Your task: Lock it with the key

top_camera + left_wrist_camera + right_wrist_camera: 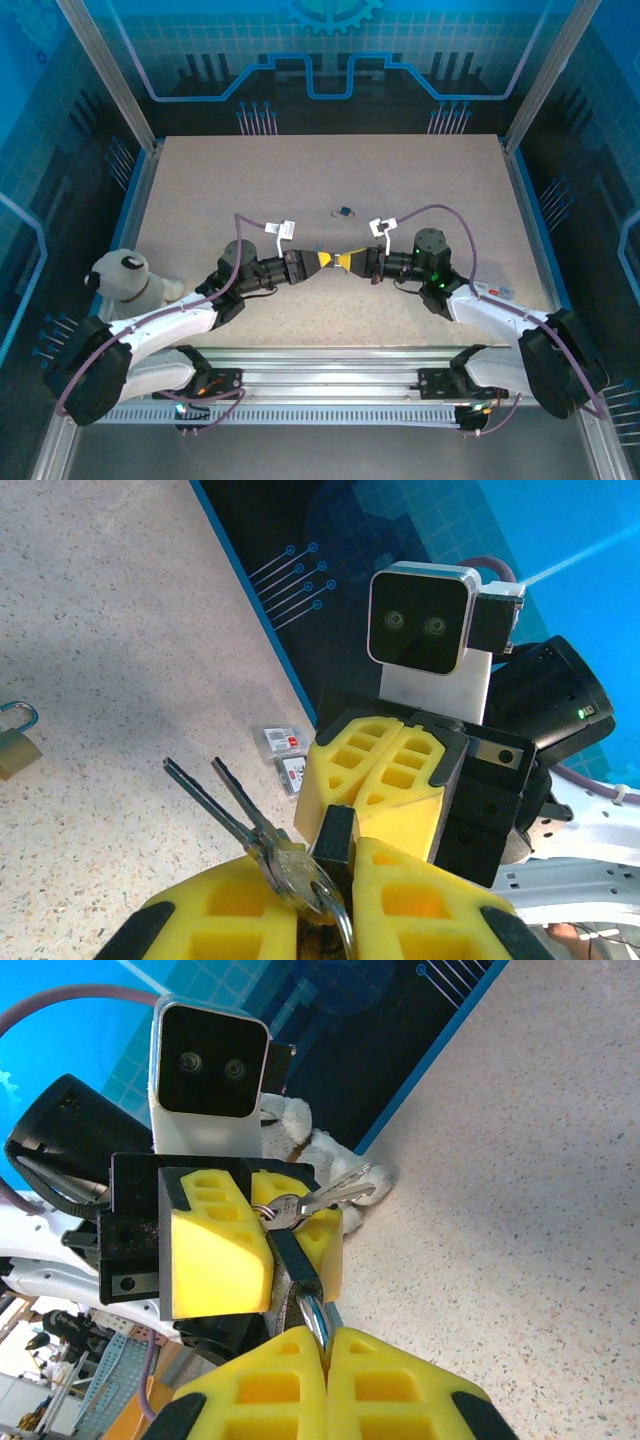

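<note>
I'm gripping a padlock's body in my left jaws, right jaws clamping its shackle (pixel 312 1318); the other padlock (pixel 343 211) is lying apart on the table (pixel 250 180), no key inserted yet.

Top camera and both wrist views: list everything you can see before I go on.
padlocks: two, one held between the claws, the other brass with a blue shackle, on the table beyond the claws
keys: two, silver, on their ring beside the left claw
key ring: one, silver, beside the left claw
plush dog: one, white, near left of the table
cards: two, white, right side of the table
table: one, speckled beige
left claw: yellow, shut
right claw: yellow, shut
</note>
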Controlling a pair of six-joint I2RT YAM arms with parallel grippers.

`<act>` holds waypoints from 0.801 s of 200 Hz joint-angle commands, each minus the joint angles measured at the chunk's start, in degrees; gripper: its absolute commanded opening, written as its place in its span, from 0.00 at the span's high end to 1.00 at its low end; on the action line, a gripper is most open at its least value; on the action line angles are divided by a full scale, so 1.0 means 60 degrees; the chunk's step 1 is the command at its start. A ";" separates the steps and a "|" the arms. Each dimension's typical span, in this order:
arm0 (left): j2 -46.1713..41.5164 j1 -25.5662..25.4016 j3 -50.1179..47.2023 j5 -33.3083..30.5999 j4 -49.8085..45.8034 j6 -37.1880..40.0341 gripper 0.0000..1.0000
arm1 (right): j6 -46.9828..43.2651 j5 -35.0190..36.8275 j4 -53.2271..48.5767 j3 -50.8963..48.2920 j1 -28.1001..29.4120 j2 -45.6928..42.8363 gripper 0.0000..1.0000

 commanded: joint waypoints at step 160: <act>0.0152 -0.0736 0.0246 0.0931 0.1871 -0.0116 1.00 | 0.0171 -0.0360 0.1029 -0.0322 0.0314 -0.0518 1.00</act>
